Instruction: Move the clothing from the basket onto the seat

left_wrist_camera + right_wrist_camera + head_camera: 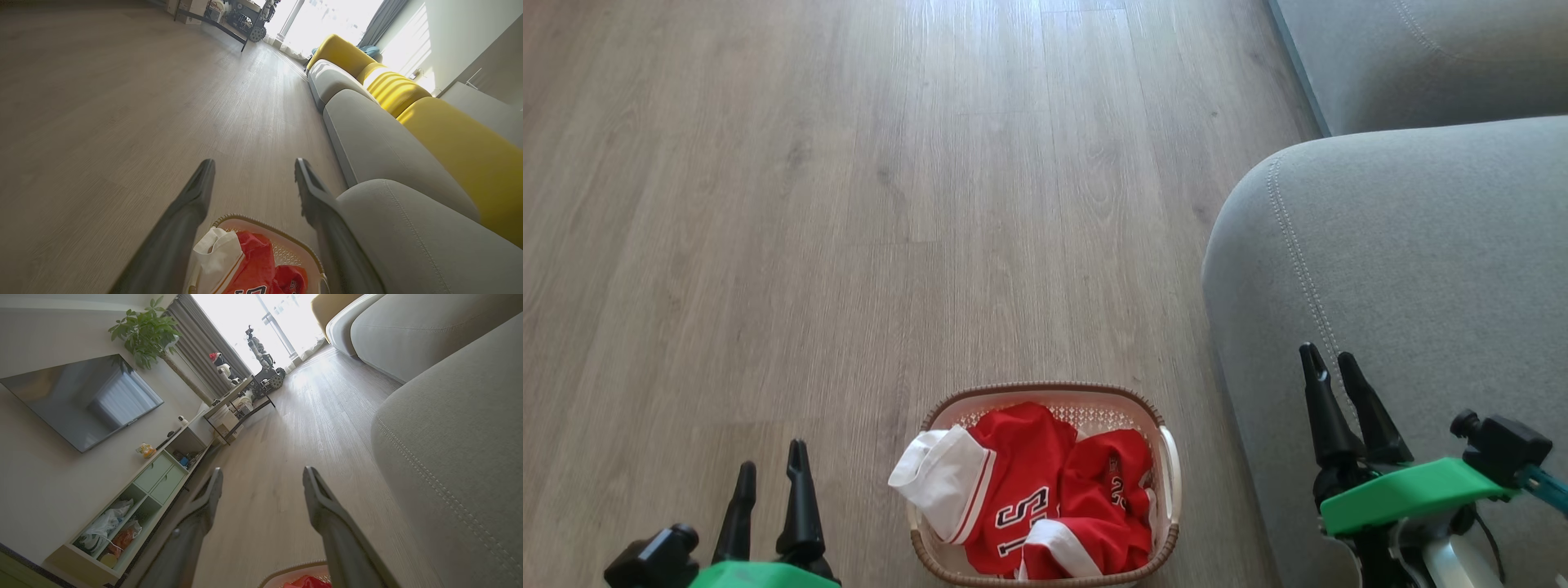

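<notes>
our left end effector is released, fingers apart and empty, above the floor to the left of the basket. our right end effector is likewise released, over the seat. the clothing lies bunched in the basket, which stands on the floor beside the seat's rounded edge. we judge the fabric light, limp and likely to trail. we would pinch a raised red fold mid-pile.

The basket sits on the floor at bottom centre, the clothing in it. The seat lies just right; left gripper lower left, right gripper lower right.
</notes>
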Motion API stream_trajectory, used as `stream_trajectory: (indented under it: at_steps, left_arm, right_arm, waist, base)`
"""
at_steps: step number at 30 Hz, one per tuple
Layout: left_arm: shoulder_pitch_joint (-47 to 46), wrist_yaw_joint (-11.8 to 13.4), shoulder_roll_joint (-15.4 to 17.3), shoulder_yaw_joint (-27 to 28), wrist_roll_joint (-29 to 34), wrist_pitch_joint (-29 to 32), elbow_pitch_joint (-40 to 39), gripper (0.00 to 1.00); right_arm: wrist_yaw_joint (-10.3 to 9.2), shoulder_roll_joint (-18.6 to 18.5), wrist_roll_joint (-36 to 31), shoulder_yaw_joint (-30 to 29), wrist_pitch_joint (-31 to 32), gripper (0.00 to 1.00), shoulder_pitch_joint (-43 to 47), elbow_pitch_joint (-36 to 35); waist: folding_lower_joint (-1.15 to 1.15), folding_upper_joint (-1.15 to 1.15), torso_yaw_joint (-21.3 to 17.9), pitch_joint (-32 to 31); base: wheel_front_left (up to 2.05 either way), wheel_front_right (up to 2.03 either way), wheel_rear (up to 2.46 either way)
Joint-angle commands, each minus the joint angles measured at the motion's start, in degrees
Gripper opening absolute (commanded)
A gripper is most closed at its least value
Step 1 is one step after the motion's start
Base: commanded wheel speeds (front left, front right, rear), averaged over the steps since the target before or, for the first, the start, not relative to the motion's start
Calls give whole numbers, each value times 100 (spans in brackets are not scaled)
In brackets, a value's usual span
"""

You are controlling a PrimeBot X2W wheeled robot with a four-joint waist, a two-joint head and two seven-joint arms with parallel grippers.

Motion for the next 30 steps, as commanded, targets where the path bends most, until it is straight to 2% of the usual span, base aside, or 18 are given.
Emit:
stream_trajectory:
  at_steps: [1,30]
  left_arm:
    - [-84,40,108,90,226,-105,-153,100]
    - [-54,159,120,-185,1968,-579,-80,100]
  right_arm:
    - [-1,21,-270,-8,-69,100,-58,-170]
    - [-1,388,-2579,-326,-105,100,-40,-99]
  waist:
    - [0,0,2,1]
    - [0,0,17,3]
  base:
    - [0,0,0]
    - [0,0,0]
